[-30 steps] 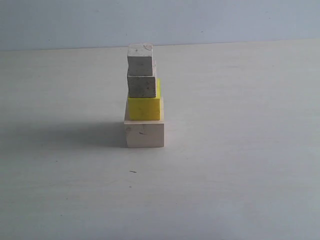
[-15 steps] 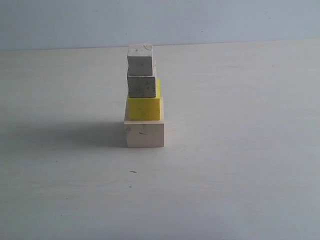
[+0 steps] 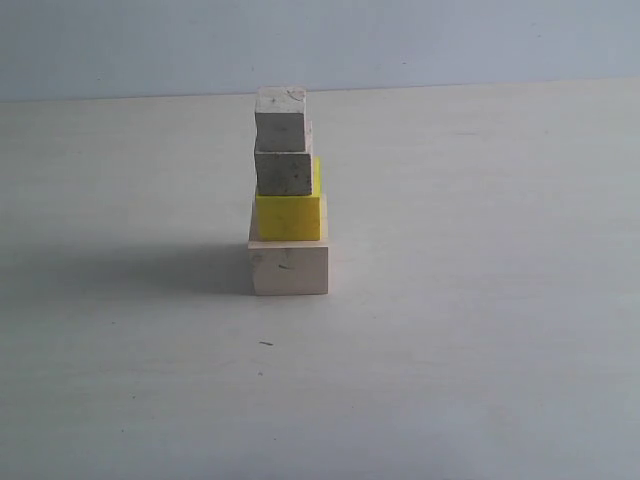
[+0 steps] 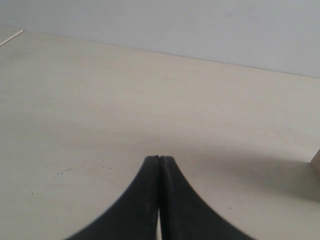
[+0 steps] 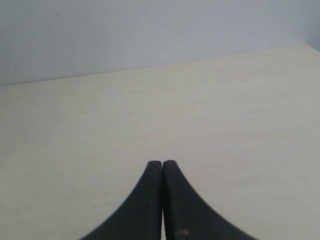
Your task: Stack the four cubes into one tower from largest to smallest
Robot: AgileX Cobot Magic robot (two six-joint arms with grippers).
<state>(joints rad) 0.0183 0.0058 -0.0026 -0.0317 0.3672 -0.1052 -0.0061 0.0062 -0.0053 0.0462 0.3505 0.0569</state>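
Observation:
The tower stands mid-table in the exterior view. Its base is the large pale wooden cube (image 3: pixel 289 268). The yellow cube (image 3: pixel 288 216) rests on it, then a small greyish cube (image 3: pixel 283 171), with the other small greyish cube (image 3: pixel 280 119) on top. No arm shows in that view. In its wrist view my left gripper (image 4: pixel 159 159) is shut and empty over bare table, and a sliver of the large cube's edge (image 4: pixel 316 161) shows at the frame border. My right gripper (image 5: pixel 162 163) is shut on nothing, over bare table.
The pale table (image 3: pixel 480 300) spreads around the tower, ending at a light blue-grey wall (image 3: pixel 450 40) behind. The tower casts a shadow (image 3: pixel 150 268) to its left. A thin white strip (image 4: pixel 11 38) lies at the far corner in the left wrist view.

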